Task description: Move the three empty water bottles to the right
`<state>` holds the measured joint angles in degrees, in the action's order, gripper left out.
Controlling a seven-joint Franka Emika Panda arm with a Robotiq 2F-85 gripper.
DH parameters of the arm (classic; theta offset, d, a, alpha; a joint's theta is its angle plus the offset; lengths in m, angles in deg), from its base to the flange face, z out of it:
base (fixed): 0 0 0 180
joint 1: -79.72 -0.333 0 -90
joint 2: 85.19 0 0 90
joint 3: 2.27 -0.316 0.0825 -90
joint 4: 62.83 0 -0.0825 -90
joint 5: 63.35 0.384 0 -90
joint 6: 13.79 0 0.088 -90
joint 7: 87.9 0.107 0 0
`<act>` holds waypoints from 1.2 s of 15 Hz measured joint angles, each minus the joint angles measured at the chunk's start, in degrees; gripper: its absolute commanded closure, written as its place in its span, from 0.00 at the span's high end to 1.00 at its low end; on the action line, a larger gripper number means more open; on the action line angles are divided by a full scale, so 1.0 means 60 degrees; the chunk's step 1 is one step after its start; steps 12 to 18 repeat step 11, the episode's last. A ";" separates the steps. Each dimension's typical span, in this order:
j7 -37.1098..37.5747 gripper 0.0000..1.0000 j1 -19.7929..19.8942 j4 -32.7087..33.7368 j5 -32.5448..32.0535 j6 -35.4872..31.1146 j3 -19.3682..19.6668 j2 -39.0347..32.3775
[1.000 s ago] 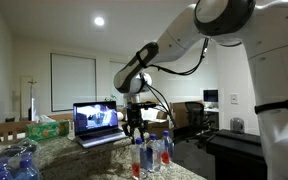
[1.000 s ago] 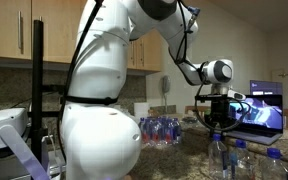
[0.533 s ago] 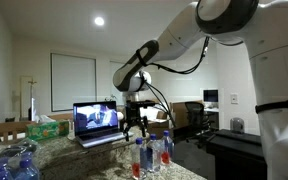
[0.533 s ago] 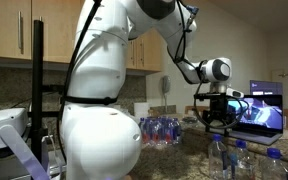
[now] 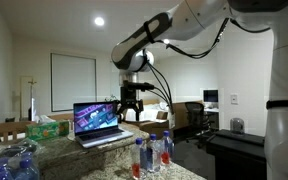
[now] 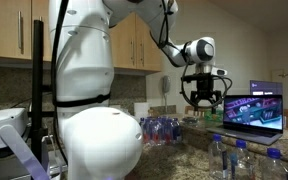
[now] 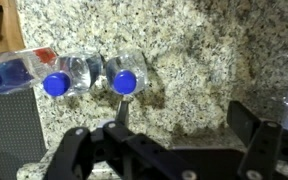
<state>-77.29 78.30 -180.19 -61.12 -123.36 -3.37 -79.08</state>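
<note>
Three small clear water bottles [image 5: 150, 154] with blue caps stand close together on the granite counter in both exterior views, and they show at the lower right [image 6: 241, 160]. In the wrist view their blue caps [image 7: 125, 82] line up at the upper left. My gripper [image 5: 131, 106] hangs open in the air above and behind the bottles, in front of the laptop, and is also visible higher up [image 6: 203, 96]. In the wrist view the gripper [image 7: 182, 125] has only bare granite between its dark fingers [image 7: 247, 123], and the bottles lie outside them.
An open laptop [image 5: 96, 121] with a lit screen stands behind the bottles. A heap of bluish clear plastic [image 5: 14, 162] lies at the counter's near left, with a green tissue box [image 5: 48, 128] behind it. A wrapped pack of bottles [image 6: 162, 129] sits by the wall.
The gripper has opened wide and risen well above the bottles, which stay standing where they were.
</note>
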 measured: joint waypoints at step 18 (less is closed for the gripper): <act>-0.0001 1.00 -0.0665 0.0056 0.0520 0.0514 -0.0700 0.0415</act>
